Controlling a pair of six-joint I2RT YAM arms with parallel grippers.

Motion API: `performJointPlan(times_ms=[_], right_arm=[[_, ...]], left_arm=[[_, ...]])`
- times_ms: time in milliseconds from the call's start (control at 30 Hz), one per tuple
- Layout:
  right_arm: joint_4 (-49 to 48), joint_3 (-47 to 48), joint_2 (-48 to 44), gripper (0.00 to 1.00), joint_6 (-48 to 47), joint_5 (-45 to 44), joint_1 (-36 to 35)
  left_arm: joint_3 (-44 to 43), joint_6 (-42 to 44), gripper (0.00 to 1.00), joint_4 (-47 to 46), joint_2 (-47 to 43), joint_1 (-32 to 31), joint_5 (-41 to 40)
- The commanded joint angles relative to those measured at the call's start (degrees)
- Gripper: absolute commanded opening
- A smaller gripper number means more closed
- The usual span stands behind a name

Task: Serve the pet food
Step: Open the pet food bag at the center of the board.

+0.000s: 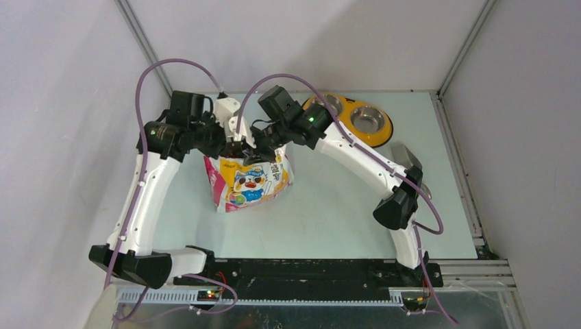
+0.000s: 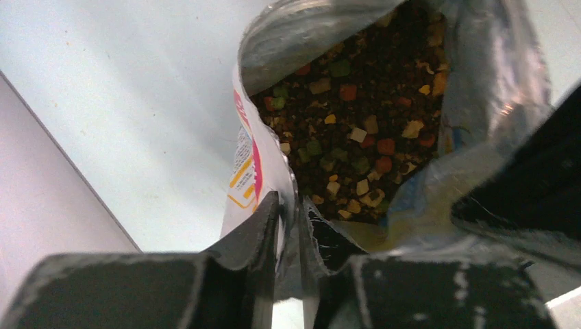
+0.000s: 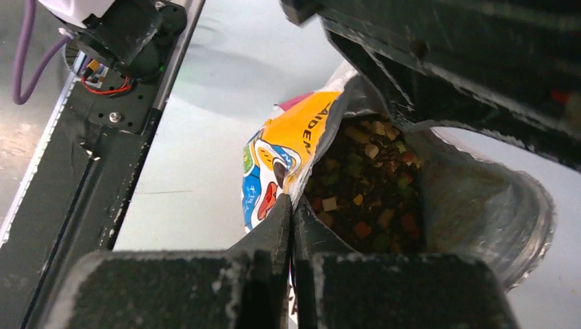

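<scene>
- The right gripper (image 3: 293,205) had its jaws pressed together on the near rim of the bag (image 1: 250,179), with the thin edge pinched between the two black fingers (image 3: 274,229).
- The left gripper (image 2: 291,205) had its jaws a little apart, and the bag's left rim ran up through the narrow gap. One finger (image 2: 260,226) lay against the printed outer wall. I could not tell whether the rim was gripped or only sat loose between them.
- Both grippers met over the bag's mouth, close beside each other, and the mouth gaped open between them.
- The pet food (image 2: 356,130) was inside the bag, below the silver inner lining. It was a dark brown heap speckled with tan, orange, red and green bits.
- The bag stood on the table (image 1: 329,205), left of the middle, with its cartoon cat face turned toward the near edge.
- A yellow feeder (image 1: 384,130) with two steel bowls lay at the far edge, to the right of the bag and apart from it. The right arm crossed over its left bowl.
- A grey scoop (image 1: 405,154) lay just near of the feeder, partly hidden behind the right arm.
</scene>
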State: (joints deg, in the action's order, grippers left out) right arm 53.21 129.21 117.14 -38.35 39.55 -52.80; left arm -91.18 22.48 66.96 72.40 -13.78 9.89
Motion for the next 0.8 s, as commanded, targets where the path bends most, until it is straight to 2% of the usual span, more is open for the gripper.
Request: performJointPlan(times_ms=[0, 133, 200, 333, 533, 667, 767], right_arm=[[2.1, 1.0, -6.8, 0.00, -1.7, 1.5, -1.1], [3.1, -0.8, -6.5, 0.00, -3.1, -1.1, -1.8], [3.7, -0.9, -6.4, 0.00, -3.1, -1.0, -2.0], [3.6, -1.3, -6.9, 0.00, -3.1, -1.8, -2.2], [-1.8, -5.1, -8.4, 0.00, -1.3, -6.9, -2.4], [-3.6, -6.9, -8.7, 0.07, 0.5, -8.5, -2.5], [-4.5, -7.1, -8.8, 0.16, 1.8, -9.4, -2.6]], left_arm=[[0.6, 0.5, 0.17, -1.3, 0.0, -1.2, -5.5], [0.6, -1.0, 0.04, -3.4, -0.2, -1.2, -8.8], [0.6, -1.8, 0.01, -4.7, -0.5, -1.2, -11.2], [0.1, -3.2, 0.00, -7.0, -1.5, -1.2, -14.0], [-1.6, -6.0, 0.00, -10.1, -3.6, -1.1, -17.3], [-2.7, -7.7, 0.00, -12.2, -5.7, -0.8, -19.5], [-3.4, -8.4, 0.00, -12.7, -6.2, -0.5, -22.1]])
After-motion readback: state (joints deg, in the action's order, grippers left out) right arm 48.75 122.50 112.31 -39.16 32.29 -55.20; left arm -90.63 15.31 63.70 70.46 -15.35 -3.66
